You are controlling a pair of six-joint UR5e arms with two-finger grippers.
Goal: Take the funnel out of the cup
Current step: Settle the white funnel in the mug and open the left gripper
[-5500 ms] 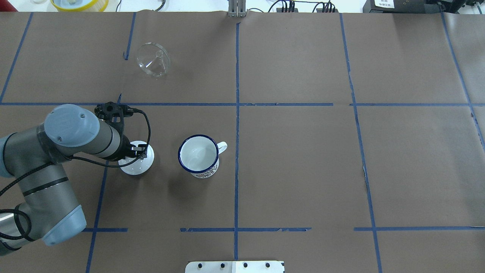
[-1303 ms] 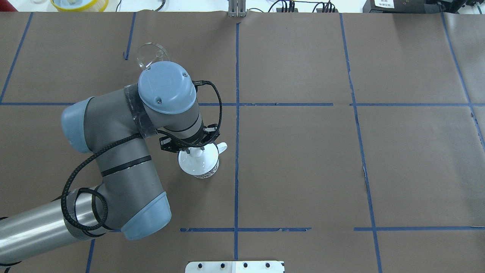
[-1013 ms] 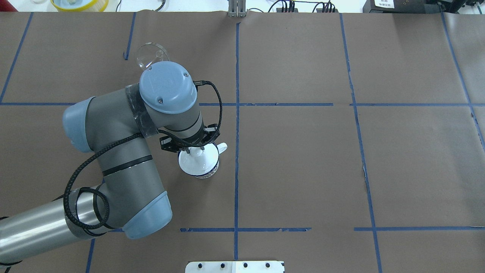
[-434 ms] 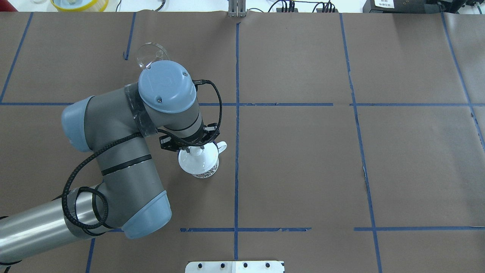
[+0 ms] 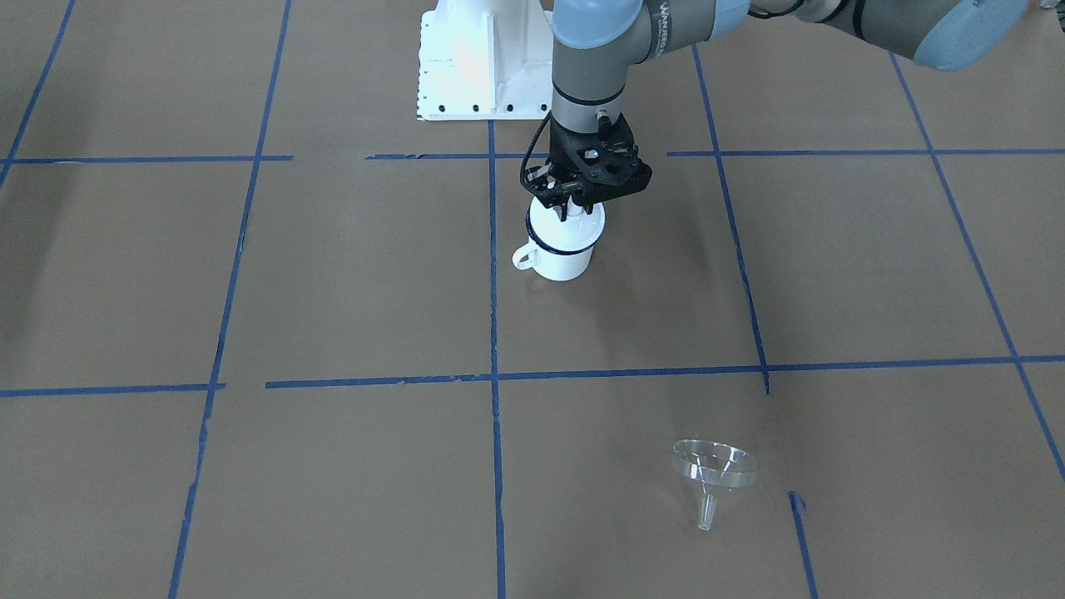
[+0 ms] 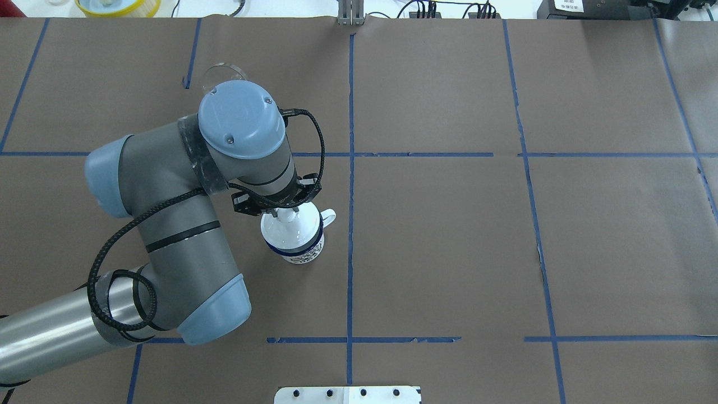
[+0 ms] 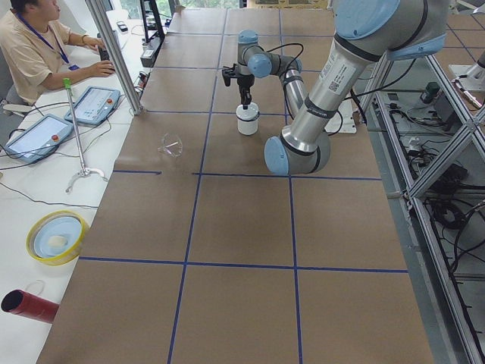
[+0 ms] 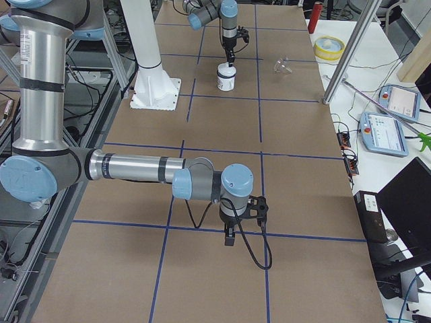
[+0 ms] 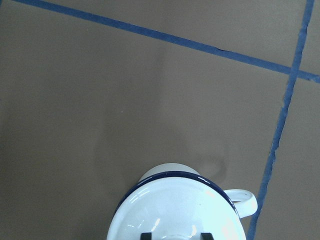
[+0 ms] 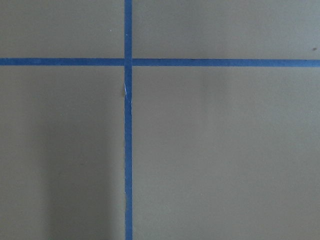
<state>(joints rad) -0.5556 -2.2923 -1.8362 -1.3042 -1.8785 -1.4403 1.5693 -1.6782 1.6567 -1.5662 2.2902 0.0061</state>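
The cup stands upright on the brown table, handle toward the robot's right; it also shows in the overhead view and the left wrist view. My left gripper is shut on the knob of a white domed lid, held just above the cup's blue rim. The clear funnel lies on the table well away from the cup, on the far left; the arm hides most of it in the overhead view. My right gripper hangs low over bare table; I cannot tell whether it is open or shut.
The white robot base plate sits at the robot's edge. A yellow dish and a red cylinder lie off the table's left end. An operator sits with tablets on the far side.
My left arm carried the lid from the table to the cup. In the last half second the gripper rose slightly with the lid, and the cup's blue rim shows again.
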